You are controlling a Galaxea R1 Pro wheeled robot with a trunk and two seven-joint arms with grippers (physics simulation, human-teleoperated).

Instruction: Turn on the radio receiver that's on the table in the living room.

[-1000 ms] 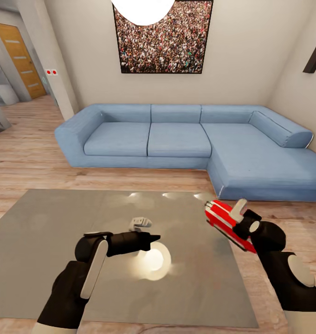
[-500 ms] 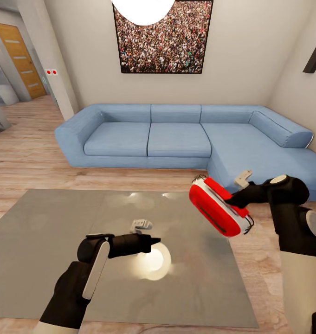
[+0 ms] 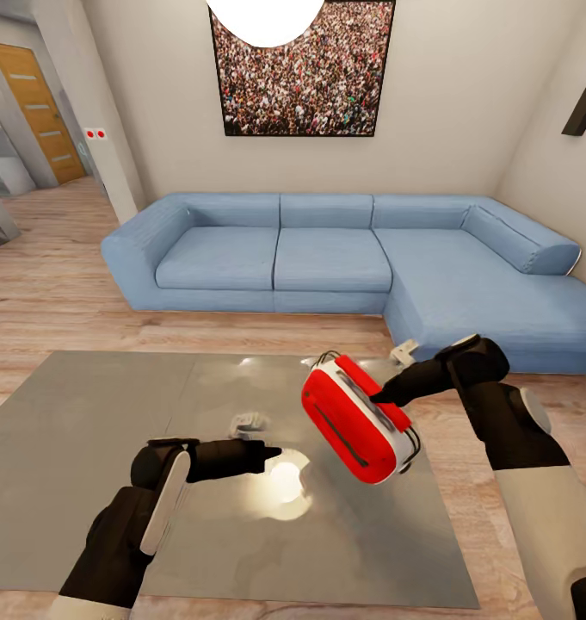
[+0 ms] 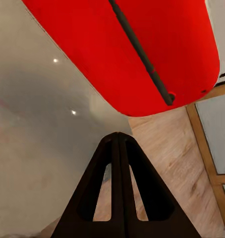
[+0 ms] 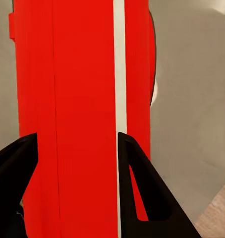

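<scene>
- The right pincer (image 3: pixel 380 399) pinches the radio receiver (image 3: pixel 354 420), its fingers (image 5: pixel 142 193) set on either side of the red body, holding it tilted in the air above the grey counter (image 3: pixel 86 430).
- The left pincer (image 3: pixel 271 451) is pressed together, hovering over the counter near the radio's lower end.
- A blue L-shaped sofa (image 3: pixel 327 258) stands behind.

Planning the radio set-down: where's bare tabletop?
The coffee table's left half is bare, from its sofa-side edge to the left gripper. The near right corner looks bare too. Crowded: centre-right, where the right gripper holds the radio receiver tilted above it.
</scene>
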